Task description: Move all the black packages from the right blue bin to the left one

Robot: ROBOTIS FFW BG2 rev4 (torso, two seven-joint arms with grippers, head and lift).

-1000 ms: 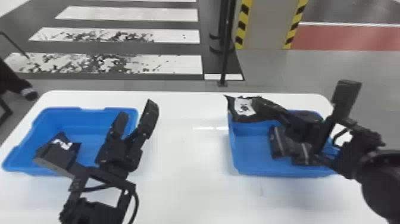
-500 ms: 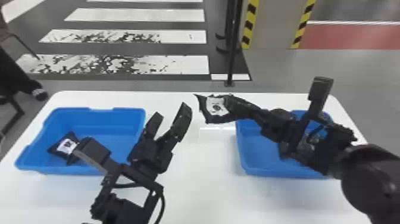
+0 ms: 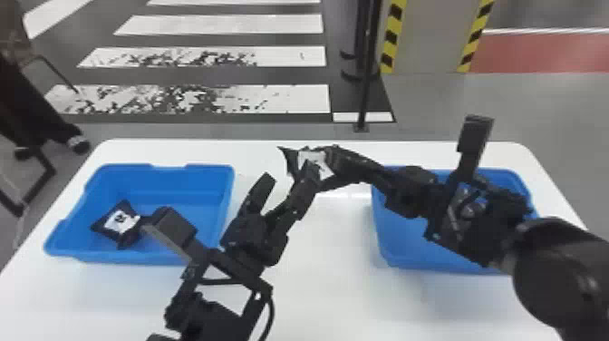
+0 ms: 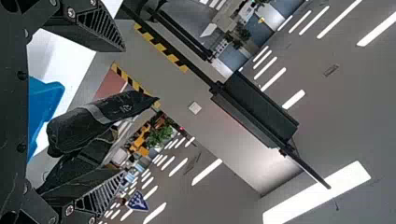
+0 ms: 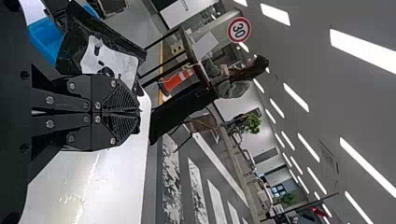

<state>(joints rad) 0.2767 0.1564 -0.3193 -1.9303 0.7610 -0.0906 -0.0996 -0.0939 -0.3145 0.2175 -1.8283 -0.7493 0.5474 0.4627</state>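
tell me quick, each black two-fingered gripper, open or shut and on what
Left black gripper: open, fingers apart, gripping nothing.
Right black gripper: closed, holding a black package with a white label.

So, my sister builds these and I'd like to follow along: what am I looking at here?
This is a robot with two black arms, each ending in a two-fingered gripper. The head view looks forward and down from its head. The other two come from cameras on its wrists; they are turned sideways, so the room seems tipped over.

On the white table are the left blue bin and the right blue bin. The left one holds a black package with a white label; the right one is partly hidden behind the right arm, so I can't say what it holds. The right gripper is closed on another black package, between the bins. The left gripper is open, close to it.
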